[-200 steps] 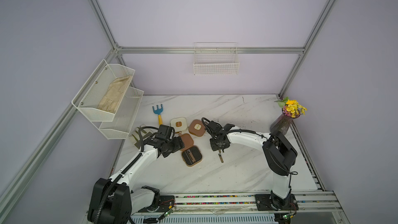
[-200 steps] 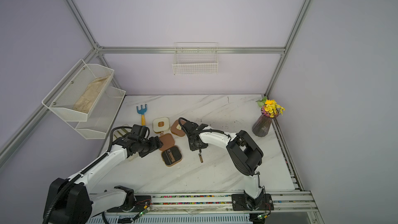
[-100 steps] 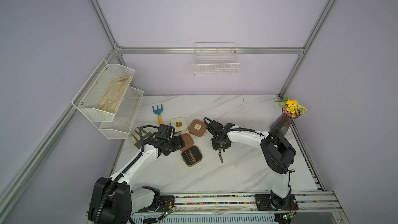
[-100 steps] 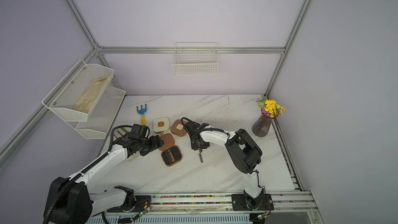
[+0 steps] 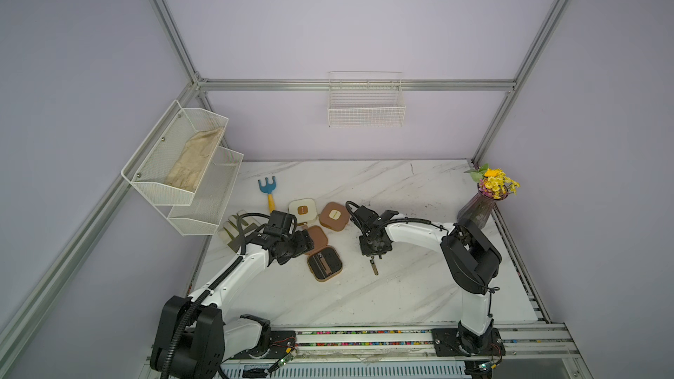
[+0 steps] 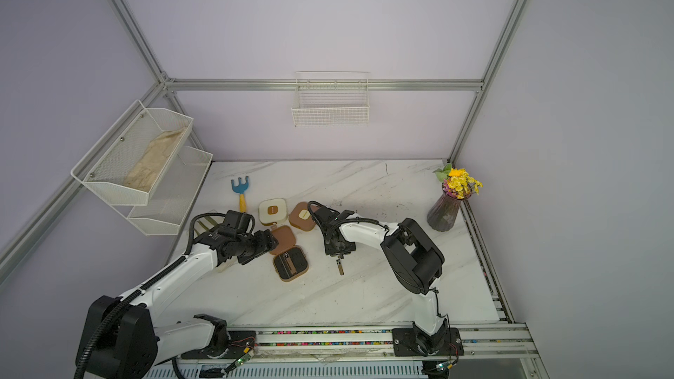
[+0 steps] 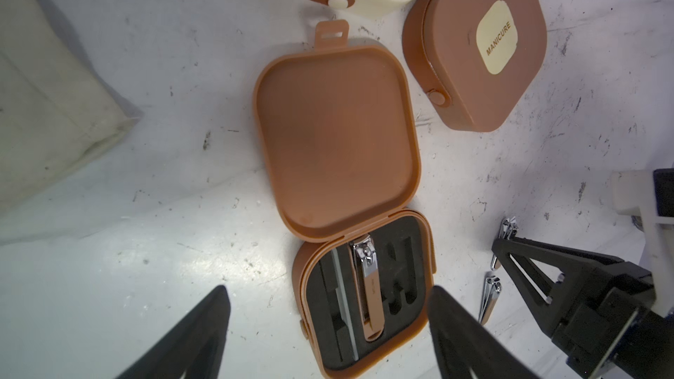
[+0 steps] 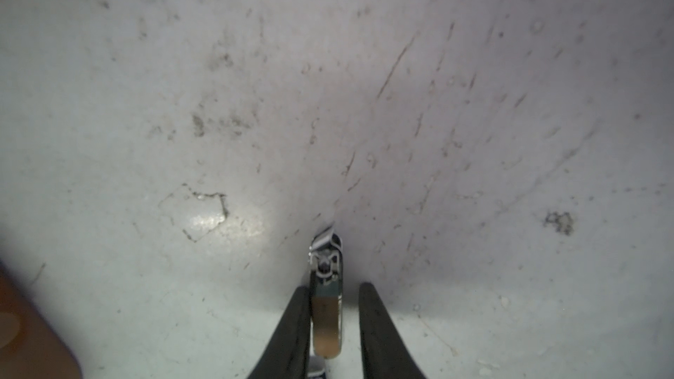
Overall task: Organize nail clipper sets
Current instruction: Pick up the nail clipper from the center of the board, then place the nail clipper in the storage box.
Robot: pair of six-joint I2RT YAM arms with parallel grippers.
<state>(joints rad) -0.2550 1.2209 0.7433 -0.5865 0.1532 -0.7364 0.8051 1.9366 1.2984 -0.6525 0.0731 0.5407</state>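
An open brown case [image 5: 324, 266] [image 6: 290, 263] lies flat, its lid [image 7: 335, 140] folded back. Its black lining holds a bronze clipper [image 7: 370, 286] and a file. My left gripper [image 5: 302, 242] [image 7: 328, 322] hovers open just left of it, holding nothing. A cream case [image 5: 302, 210] and a second brown case [image 5: 334, 216] [image 7: 481, 41] sit shut behind. My right gripper [image 5: 374, 251] [image 8: 333, 286] points down at the table and straddles a small clipper [image 8: 325, 308]; one finger touches it, the other stands a little off. Another clipper [image 5: 374, 267] [image 6: 340, 268] lies just in front.
A blue-and-yellow toy rake [image 5: 268, 191] lies behind the cases. Folded cloth [image 5: 233, 231] sits under the white mesh wall rack [image 5: 182, 169]. A vase of flowers [image 5: 481, 205] stands at the right edge. A wire basket [image 5: 365, 103] hangs on the back wall.
The right gripper's fingers have drawn in round the small clipper. The left arm has hardly moved.
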